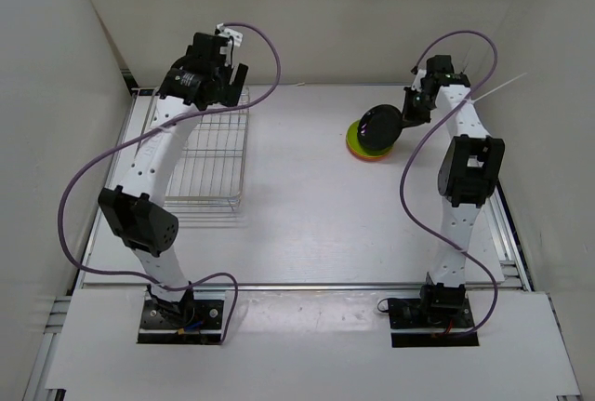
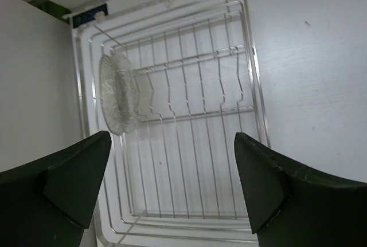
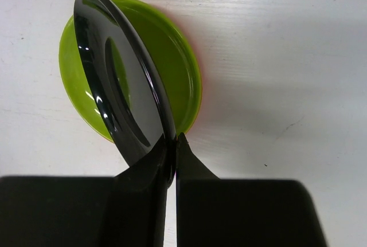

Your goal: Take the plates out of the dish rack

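Note:
The silver wire dish rack (image 1: 209, 154) lies on the left of the table. In the left wrist view a clear textured plate (image 2: 118, 93) stands on edge in the rack (image 2: 189, 144) near its left side. My left gripper (image 1: 223, 80) hovers over the rack's far end, open wide (image 2: 172, 184) and holding nothing. My right gripper (image 1: 409, 108) is shut on the rim of the glossy black plate (image 1: 379, 128), which tilts steeply. Under the black plate (image 3: 123, 86) the lime green plate (image 3: 178, 63) lies flat on the table, on top of an orange plate (image 1: 357, 151).
White walls close in the table on the left, back and right. A metal rail (image 1: 507, 224) runs along the right edge. Purple cables loop from both arms.

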`<action>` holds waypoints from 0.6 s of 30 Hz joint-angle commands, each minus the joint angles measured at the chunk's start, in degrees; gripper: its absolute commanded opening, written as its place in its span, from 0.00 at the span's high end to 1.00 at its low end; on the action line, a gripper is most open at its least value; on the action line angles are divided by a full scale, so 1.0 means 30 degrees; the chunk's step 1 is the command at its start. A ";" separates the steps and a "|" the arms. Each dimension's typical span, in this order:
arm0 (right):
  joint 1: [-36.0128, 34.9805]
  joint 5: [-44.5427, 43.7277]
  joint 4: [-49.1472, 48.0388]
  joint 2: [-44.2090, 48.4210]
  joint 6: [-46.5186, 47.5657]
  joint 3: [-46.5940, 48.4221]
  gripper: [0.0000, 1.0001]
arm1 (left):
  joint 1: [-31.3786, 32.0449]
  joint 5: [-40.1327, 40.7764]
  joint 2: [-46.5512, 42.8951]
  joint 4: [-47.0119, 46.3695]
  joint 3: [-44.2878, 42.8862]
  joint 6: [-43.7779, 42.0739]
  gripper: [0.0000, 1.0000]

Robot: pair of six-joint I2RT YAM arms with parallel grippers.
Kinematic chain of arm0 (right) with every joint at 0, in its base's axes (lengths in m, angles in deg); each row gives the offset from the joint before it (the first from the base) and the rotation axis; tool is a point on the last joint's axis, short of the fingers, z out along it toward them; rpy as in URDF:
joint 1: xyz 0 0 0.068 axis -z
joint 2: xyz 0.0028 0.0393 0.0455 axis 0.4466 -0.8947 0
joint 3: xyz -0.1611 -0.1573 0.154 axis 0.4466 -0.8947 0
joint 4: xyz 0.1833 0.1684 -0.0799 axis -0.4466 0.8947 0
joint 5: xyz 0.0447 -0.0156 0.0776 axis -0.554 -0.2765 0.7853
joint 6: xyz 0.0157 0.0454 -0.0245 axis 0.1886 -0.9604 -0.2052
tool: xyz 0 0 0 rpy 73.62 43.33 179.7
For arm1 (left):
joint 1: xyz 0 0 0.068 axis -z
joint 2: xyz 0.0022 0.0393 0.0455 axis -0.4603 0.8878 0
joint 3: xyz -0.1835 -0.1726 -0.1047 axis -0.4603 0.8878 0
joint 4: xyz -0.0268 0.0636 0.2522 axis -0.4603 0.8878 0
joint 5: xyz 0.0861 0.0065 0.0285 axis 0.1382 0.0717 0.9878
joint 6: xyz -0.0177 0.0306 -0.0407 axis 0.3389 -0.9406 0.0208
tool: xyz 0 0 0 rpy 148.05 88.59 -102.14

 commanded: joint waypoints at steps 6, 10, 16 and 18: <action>-0.0074 -0.0215 0.0146 -0.0801 0.0693 0.0428 0.89 | -0.1147 -0.3294 -0.2157 0.0712 0.1783 0.1881 0.01; -0.0074 -0.0215 0.0148 -0.0803 0.0869 0.0225 0.87 | -0.1149 -0.3472 -0.3299 0.1005 0.2572 0.1881 0.01; -0.0278 -0.0039 0.0324 -0.1184 0.0869 0.0222 0.79 | -0.1764 -0.3707 -0.4210 0.0800 0.3363 0.1881 0.01; -0.0483 -0.0039 0.0324 -0.1389 0.1043 0.0222 0.74 | -0.2289 -0.4173 -0.4210 0.0800 0.3599 0.1881 0.01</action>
